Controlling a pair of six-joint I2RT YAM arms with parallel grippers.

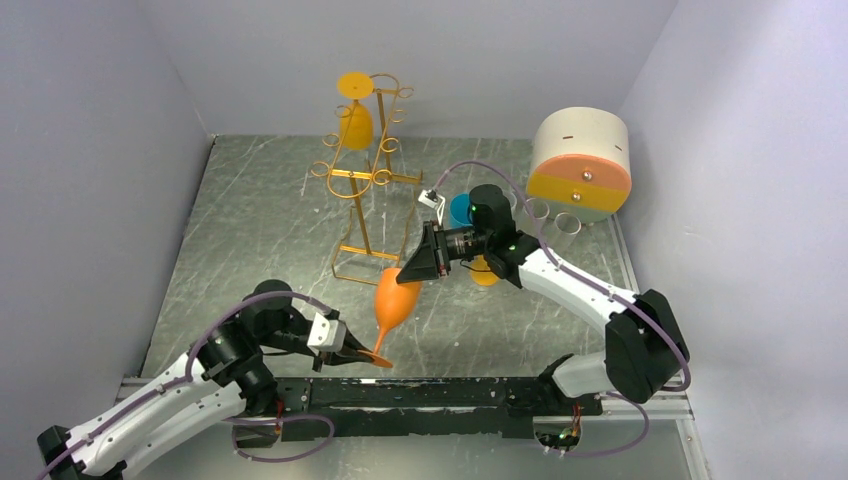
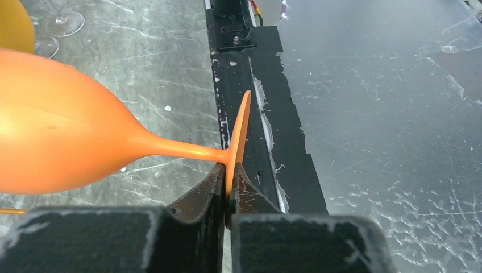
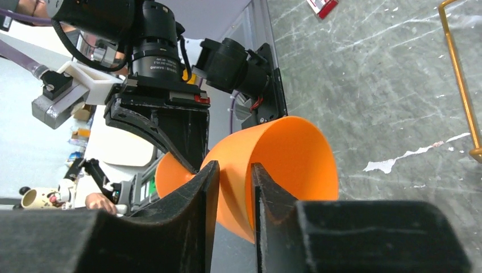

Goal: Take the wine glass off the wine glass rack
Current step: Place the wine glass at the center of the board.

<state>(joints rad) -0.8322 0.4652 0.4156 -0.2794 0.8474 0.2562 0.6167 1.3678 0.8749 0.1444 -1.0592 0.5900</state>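
Pinching the foot of the orange wine glass [image 1: 393,298], the left fingers [image 2: 199,196] are clamped tight. The narrowed right fingers [image 3: 187,196] are closing on its bowl rim. It hangs tilted over the desk [image 1: 250,230], just near of the wine glass rack [image 1: 358,176].

One camera looks down from above-behind; both wrist cameras look forward at close range, all three sharing the smooth orange wine glass [image 1: 394,300].
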